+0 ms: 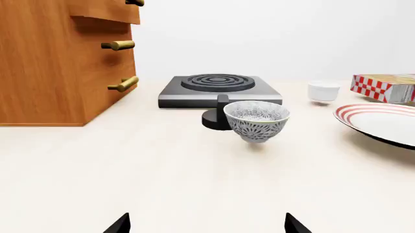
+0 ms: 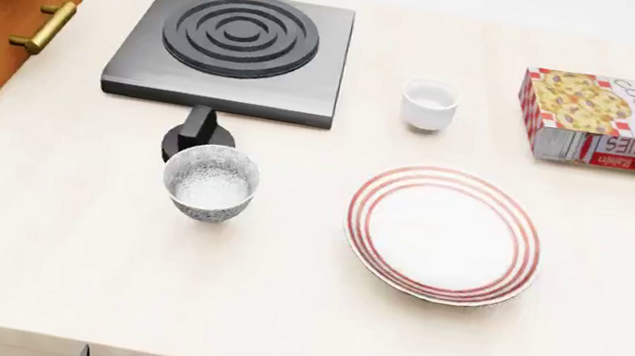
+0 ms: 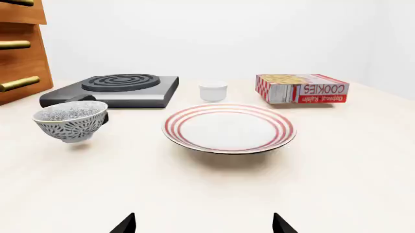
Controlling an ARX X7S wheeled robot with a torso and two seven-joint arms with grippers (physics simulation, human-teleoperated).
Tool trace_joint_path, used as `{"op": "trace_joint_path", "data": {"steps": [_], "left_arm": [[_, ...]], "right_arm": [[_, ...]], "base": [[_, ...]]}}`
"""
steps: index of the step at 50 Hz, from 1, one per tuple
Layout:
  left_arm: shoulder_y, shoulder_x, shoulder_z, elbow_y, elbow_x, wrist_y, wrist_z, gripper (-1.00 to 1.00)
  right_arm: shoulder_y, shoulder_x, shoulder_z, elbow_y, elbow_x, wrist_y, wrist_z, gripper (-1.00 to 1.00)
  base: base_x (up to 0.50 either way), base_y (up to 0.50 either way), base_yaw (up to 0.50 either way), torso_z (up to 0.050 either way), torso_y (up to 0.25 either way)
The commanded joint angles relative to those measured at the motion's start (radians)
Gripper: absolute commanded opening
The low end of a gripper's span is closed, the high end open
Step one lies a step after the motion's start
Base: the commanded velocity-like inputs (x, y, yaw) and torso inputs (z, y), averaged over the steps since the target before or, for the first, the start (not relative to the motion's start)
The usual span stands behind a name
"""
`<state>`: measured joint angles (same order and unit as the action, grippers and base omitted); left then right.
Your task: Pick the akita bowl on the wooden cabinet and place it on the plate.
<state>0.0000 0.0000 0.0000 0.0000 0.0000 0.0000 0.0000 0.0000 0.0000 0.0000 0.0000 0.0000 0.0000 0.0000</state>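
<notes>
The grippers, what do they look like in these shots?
Little shows: in each wrist view, only two black, pointed fingertip wedges of the left gripper and the right gripper, plain, with no visible cables or markings. The head view shows only dark tips at the bottom edge.

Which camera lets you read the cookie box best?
The right wrist view: the cookie box is whole there, with COOKIES large on its side. The head view shows the whole box from above, lettering at least as large. The left wrist view catches only its checkered corner, cut by the edge.
</notes>
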Motion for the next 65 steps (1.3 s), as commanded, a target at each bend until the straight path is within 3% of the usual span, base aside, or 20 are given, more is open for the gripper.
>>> {"op": "trace_joint_path", "data": {"steps": [1, 14, 20, 26, 28, 34, 54, 60, 65], "left_arm": [[0.001, -0.018, 0.026, 0.000, 0.009, -0.007, -0.026, 1.00], [-0.021, -0.039, 0.077, -0.011, 0.077, -0.074, -0.163, 1.00], [-0.011, -0.055, 0.078, 0.014, -0.002, 0.017, -0.132, 1.00], [-0.003, -0.070, 0.087, 0.078, 0.002, -0.034, -0.150, 1.00], [0.003, -0.068, 0.074, 0.162, -0.074, -0.102, -0.119, 1.00], [0.010, -0.082, 0.106, 0.333, -0.035, -0.189, -0.150, 1.00], [-0.070, -0.095, 0.107, 0.604, -0.122, -0.368, -0.167, 1.00], [-0.094, -0.087, 0.097, 0.567, -0.142, -0.342, -0.179, 1.00], [-0.088, -0.089, 0.124, 0.640, -0.100, -0.421, -0.229, 1.00]], "right_arm": [[-0.004, 0.015, -0.020, -0.003, 0.007, 0.000, 0.029, 1.00], [0.003, 0.049, -0.071, -0.002, 0.009, 0.019, 0.092, 1.00], [0.002, 0.044, -0.063, -0.114, -0.010, 0.107, 0.166, 1.00], [-0.017, 0.065, -0.089, -0.306, 0.045, 0.218, 0.131, 1.00], [-0.022, 0.065, -0.090, -0.372, 0.063, 0.246, 0.132, 1.00], [-0.034, 0.079, -0.101, -0.580, 0.114, 0.359, 0.131, 1.00], [0.021, 0.132, -0.186, -0.865, 0.070, 0.511, 0.175, 1.00], [0.002, 0.147, -0.207, -0.874, 0.080, 0.485, 0.167, 1.00], [0.005, 0.156, -0.233, -0.943, 0.059, 0.522, 0.185, 1.00]], "base": [[0.00, 0.00, 0.00, 0.000, 0.000], [0.00, 0.00, 0.00, 0.000, 0.000], [0.00, 0.00, 0.00, 0.000, 0.000], [0.00, 0.00, 0.00, 0.000, 0.000], [0.00, 0.00, 0.00, 0.000, 0.000], [0.00, 0.00, 0.00, 0.000, 0.000], [0.00, 0.00, 0.00, 0.000, 0.000], [0.00, 0.00, 0.00, 0.000, 0.000], [0.00, 0.00, 0.00, 0.000, 0.000]]}}
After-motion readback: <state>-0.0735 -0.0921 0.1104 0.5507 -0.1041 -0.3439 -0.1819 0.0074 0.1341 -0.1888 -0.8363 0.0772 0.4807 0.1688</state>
